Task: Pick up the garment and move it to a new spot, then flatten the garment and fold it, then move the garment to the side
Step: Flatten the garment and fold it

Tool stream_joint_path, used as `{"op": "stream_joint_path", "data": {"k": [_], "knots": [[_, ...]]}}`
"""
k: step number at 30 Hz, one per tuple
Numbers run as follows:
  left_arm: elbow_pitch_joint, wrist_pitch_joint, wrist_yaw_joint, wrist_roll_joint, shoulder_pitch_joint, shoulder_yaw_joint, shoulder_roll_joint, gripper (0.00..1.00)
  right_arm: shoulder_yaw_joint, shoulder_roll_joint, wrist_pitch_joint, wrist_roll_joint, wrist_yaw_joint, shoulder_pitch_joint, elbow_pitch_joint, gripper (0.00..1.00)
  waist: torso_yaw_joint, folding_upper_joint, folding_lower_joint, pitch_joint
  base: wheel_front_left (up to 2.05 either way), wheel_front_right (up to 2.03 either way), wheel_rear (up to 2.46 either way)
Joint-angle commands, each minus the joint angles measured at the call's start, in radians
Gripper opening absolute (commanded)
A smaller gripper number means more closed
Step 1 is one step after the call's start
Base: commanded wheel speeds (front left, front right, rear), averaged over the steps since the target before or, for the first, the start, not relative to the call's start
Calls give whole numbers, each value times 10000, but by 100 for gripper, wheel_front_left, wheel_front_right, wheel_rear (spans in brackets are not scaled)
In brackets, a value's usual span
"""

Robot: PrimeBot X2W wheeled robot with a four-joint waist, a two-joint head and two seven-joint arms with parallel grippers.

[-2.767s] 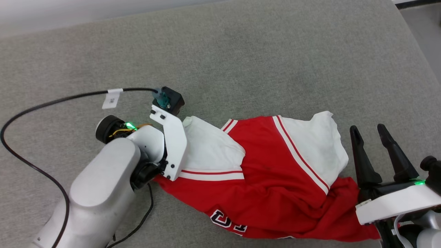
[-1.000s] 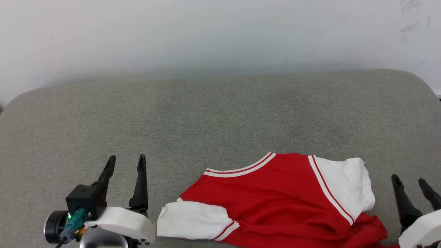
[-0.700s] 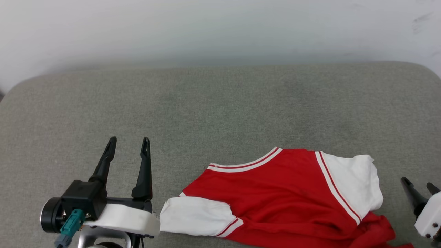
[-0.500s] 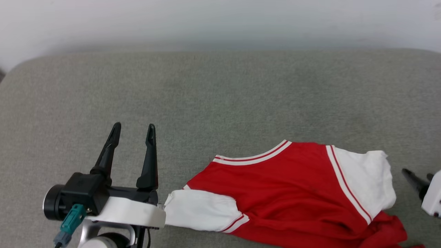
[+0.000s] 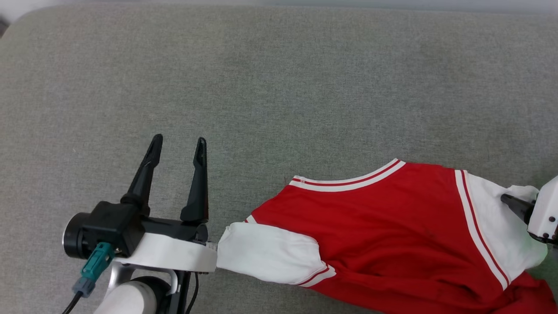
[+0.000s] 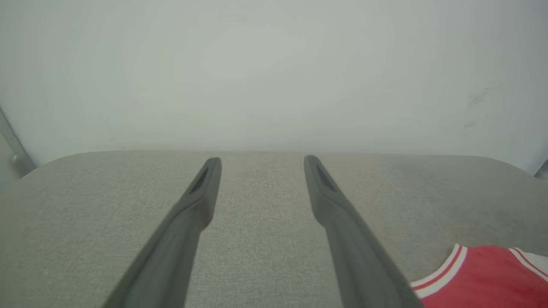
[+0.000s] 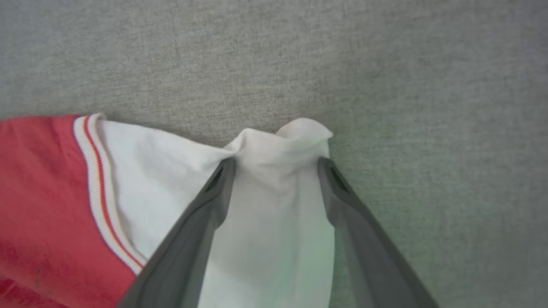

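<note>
A grey woven fabric surface (image 5: 305, 87), padded and rounded at its corners, takes up nearly all of the head view. A thin strip of pale, plain wall (image 5: 130, 2) runs along the top edge. In the left wrist view the same wall (image 6: 274, 72) rises off-white behind the curved far edge of the surface (image 6: 85, 205), with a few faint scuff marks at the right.

The red jersey-style garment (image 5: 383, 218), with white short sleeves and red-and-white striped trim, lies on the surface in the lower right of the head view. Its striped collar faces the top of the frame. One white sleeve points left at lower centre, and the other is bunched at the right edge. The plain red cloth is rumpled along the bottom edge.

The left gripper (image 5: 178, 139) sits at the lower left of the head view. Its two long dark fingers point up the frame and are spread wide with nothing between them. Its white housing is just beside the left-pointing sleeve. A teal connector (image 5: 93, 268) with a black cable (image 5: 69, 307) hangs at its base.

The right gripper (image 7: 276, 162) comes in at the right edge of the head view. In its wrist view its fingers are spread wide, straddling a raised fold of the white sleeve, not closed on it. Whether the tips press on the cloth cannot be told. A faint green tint falls on the sleeve there.
</note>
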Motion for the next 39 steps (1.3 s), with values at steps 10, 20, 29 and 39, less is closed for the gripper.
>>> {"op": "stream_joint_path", "data": {"k": [10, 20, 29, 39], "knots": [[350, 1005, -568, -804, 249, 89, 730, 100, 521, 43, -212, 252, -7, 121, 399, 0, -413, 0, -1, -793, 0, 0, 0], [1293, 5530, -1789, -2871, 427, -724, 2300, 100, 1424, -111, -164, 536, -7, 491, -1372, 0, -1195, 0, -1, -1315, 0, 0, 0], [2959, 7250, -2725, -3813, 271, -1568, 2283, 100, 1713, 47, -221, 654, -7, 767, -1918, 0, -1614, 0, -1, -919, 0, 0, 0], [4387, 7835, -3293, -4005, -74, -2310, 1560, 0, 1968, -87, -784, 710, -7, 784, -1886, 0, -1772, 0, -1, -1119, 0, 0, 0]]}}
